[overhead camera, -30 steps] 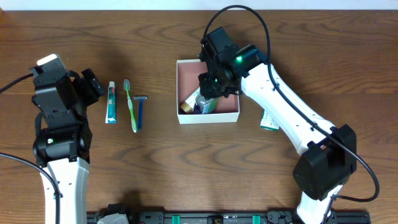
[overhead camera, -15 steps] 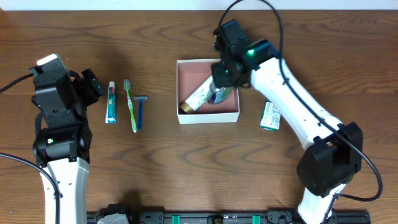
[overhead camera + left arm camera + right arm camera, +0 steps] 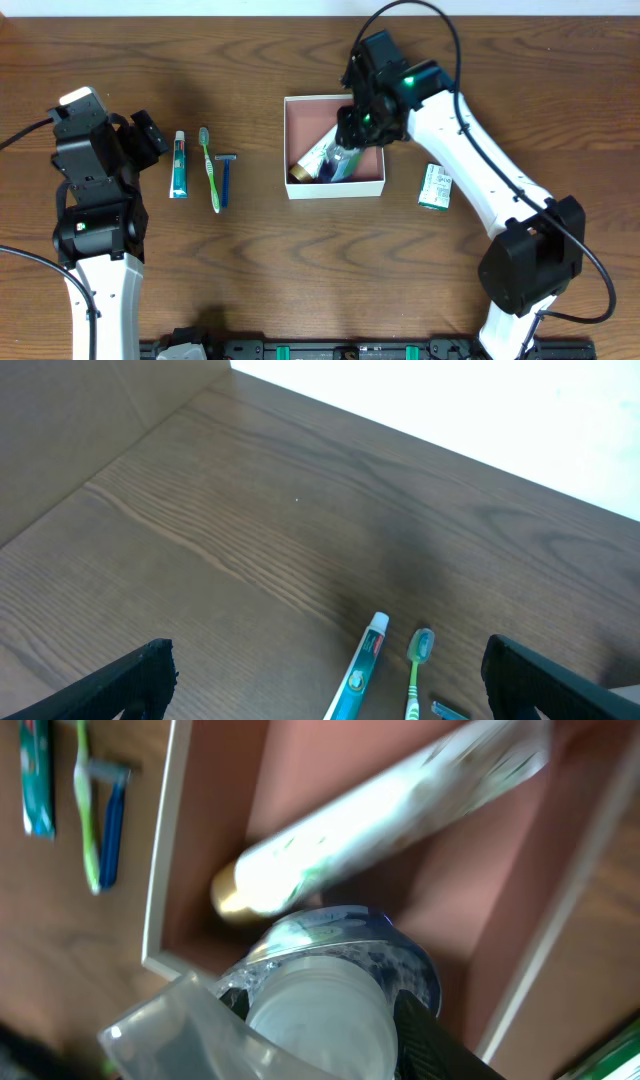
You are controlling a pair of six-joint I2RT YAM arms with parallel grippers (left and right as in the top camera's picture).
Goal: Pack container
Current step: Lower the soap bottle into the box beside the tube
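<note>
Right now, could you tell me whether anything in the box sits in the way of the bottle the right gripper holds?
Partly: a gold-capped tube lies slanted across the floor of the box, close beside the held bottle.

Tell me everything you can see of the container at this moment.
The container is a shallow, square, lidless box with thin white walls and a reddish-brown floor, cardboard by the look. It sits flat on the wooden table. A white-and-green tube with a gold cap lies diagonally on its floor. The right gripper holds a small bottle inside it; whether the bottle touches the floor cannot be told.
</note>
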